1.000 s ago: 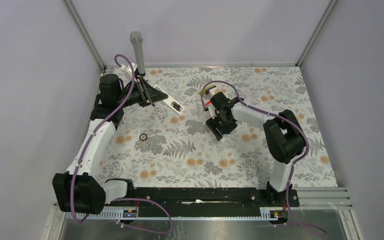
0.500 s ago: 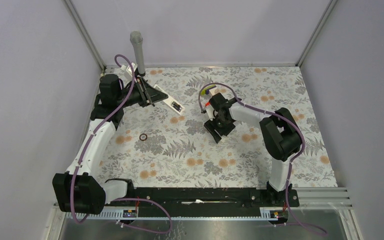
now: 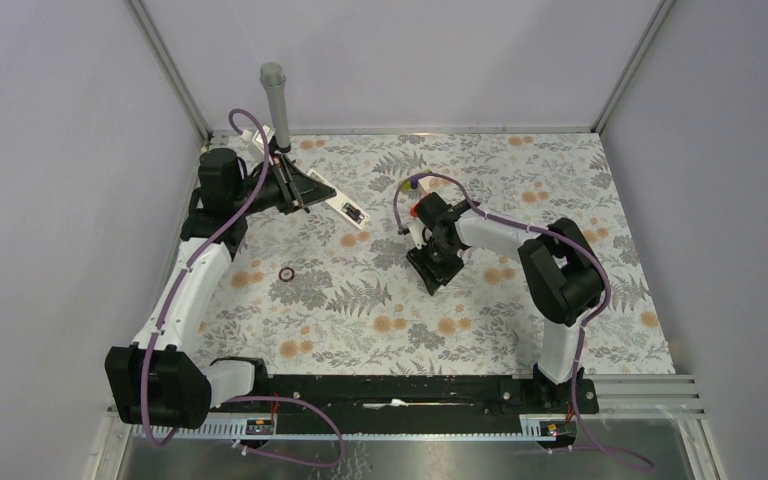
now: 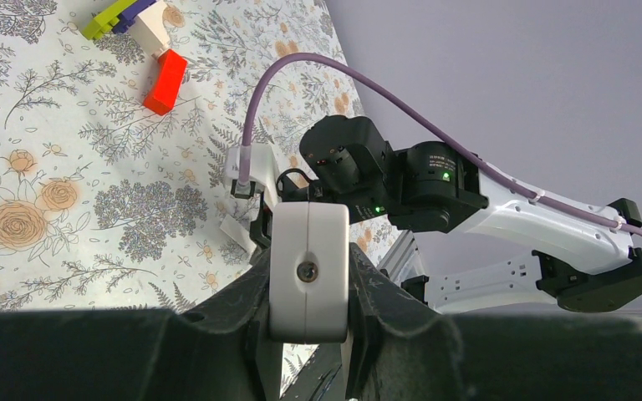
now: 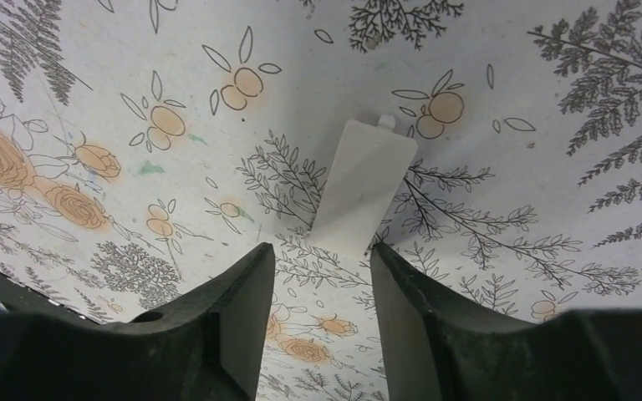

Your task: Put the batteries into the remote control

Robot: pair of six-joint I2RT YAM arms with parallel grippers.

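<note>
Floral tablecloth (image 3: 480, 330) under everything. Your left gripper (image 3: 298, 188) is clamped on the white remote (image 3: 348, 209), upper left of the top view. Your right gripper (image 5: 322, 255) is mid-frame and points down with its fingers spread. They straddle the near end of a flat white cover (image 5: 366, 180) lying on the cloth, and you can't tell if they touch it. Can't make out the batteries anywhere. A small dark ring (image 3: 286, 274) sits below the remote.

Walls: plain pale lilac-grey panels (image 3: 410, 60) at far, left and right.
Frame: aluminium uprights (image 3: 166, 65) at both far corners.
Table cover: white cloth (image 3: 360, 330) printed with grey ferns and orange flowers.
Near edge: black rail (image 3: 360, 385), with ribbed metal strip (image 3: 650, 392) at right.
Light: even, with soft shadows.
</note>
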